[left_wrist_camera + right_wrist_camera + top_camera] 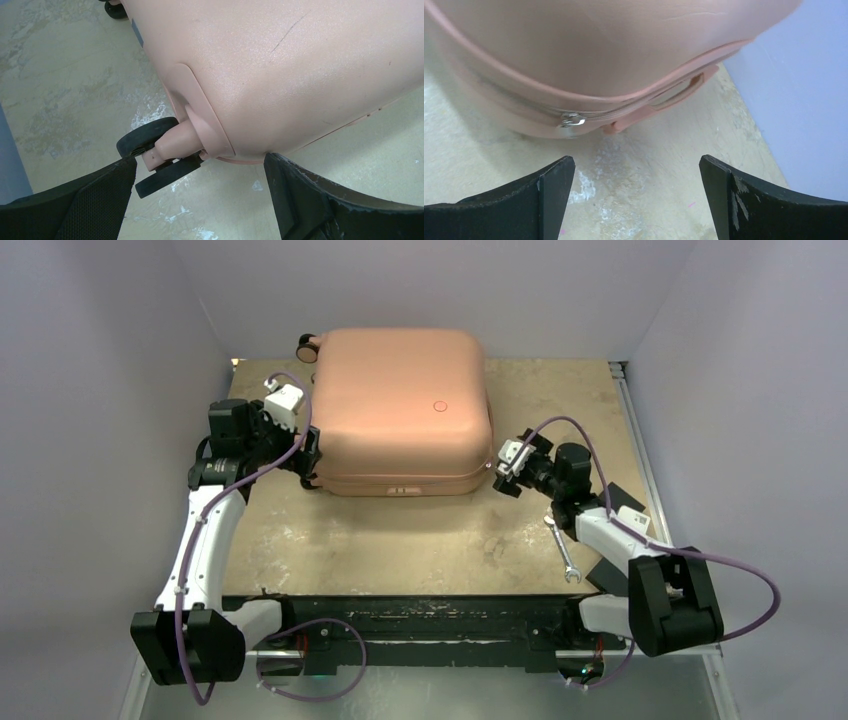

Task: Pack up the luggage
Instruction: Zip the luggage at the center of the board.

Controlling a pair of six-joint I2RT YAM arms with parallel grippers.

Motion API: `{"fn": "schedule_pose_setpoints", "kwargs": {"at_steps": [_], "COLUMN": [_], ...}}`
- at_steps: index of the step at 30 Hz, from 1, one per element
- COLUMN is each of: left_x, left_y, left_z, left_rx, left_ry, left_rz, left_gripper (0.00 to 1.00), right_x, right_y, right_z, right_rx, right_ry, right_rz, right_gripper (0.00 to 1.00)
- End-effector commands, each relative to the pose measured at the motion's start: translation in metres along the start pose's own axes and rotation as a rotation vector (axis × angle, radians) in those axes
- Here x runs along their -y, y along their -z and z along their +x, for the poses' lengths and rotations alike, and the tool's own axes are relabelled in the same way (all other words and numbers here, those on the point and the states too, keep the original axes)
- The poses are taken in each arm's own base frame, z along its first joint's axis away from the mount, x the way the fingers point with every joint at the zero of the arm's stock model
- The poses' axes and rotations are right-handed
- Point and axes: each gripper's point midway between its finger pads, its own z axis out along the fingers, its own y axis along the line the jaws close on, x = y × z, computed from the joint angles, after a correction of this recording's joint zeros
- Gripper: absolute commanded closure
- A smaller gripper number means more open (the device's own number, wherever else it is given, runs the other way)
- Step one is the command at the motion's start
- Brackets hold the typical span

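- Top view: The suitcase (400, 410) lies flat and closed on the desk (400, 550), toward the far middle, with its wheels on the left side.
  - The left fingers (305, 452) stand at its near left corner and the right fingers (505, 470) at its near right corner.
  - One arm at each near corner is judged to let the suitcase be steadied on one side while the seam is worked from the other.
  - A wrench (562, 550) lies on the desk beside the right arm, well apart from the suitcase.
- Left wrist view: The left fingers are spread wide and hold nothing.
  - The rounded corner of the suitcase fills the frame just beyond the fingertips, over the gap between them.
  - A wheel (145, 137) sits just beside the tip of the left-hand finger. Contact cannot be confirmed.
- Right wrist view: The right fingers are also spread wide and empty.
  - Bare desk separates them from the suitcase edge ahead.
  - The zip pull (572, 120) sits on the seam beyond the left-hand finger and is not touched.
  - The side handle (674, 95) lies farther along the same seam.
  - This position is judged suited to work on the zip.
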Motion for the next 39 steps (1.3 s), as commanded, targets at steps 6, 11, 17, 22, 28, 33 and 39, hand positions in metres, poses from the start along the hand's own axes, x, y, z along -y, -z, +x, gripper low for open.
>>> {"fn": "schedule_pose_setpoints", "kwargs": {"at_steps": [6, 11, 17, 22, 28, 33, 39], "left_x": [0.0, -0.001, 0.0, -0.001, 0.0, 0.0, 0.0], "left_y": [0.007, 0.008, 0.007, 0.005, 0.002, 0.002, 0.002], "left_z": [-0.019, -0.019, -0.018, -0.016, -0.017, -0.016, -0.017], "left_rx": [0.042, 0.041, 0.04, 0.035, 0.036, 0.035, 0.036], "left_ry": [-0.041, -0.043, -0.035, -0.033, -0.026, -0.024, -0.026], "left_rz": [0.008, 0.002, 0.01, 0.009, 0.018, 0.019, 0.018], "left_gripper": [0.01, 0.01, 0.01, 0.01, 0.01, 0.01, 0.01], "right_x": [-0.034, -0.036, -0.042, -0.031, -0.022, -0.016, -0.023], "right_y": [-0.001, -0.007, -0.014, -0.017, -0.019, -0.02, -0.026], "right_z": [-0.027, -0.028, -0.034, -0.032, -0.035, -0.037, -0.027], "right_rx": [0.156, 0.172, 0.192, 0.174, 0.185, 0.192, 0.163], "right_ry": [0.066, -0.094, -0.188, -0.224, -0.215, -0.223, -0.228], "right_rz": [-0.168, -0.154, -0.207, -0.147, -0.094, -0.055, -0.083], "right_gripper": [0.03, 0.08, 0.12, 0.24, 0.34, 0.45, 0.55]}}
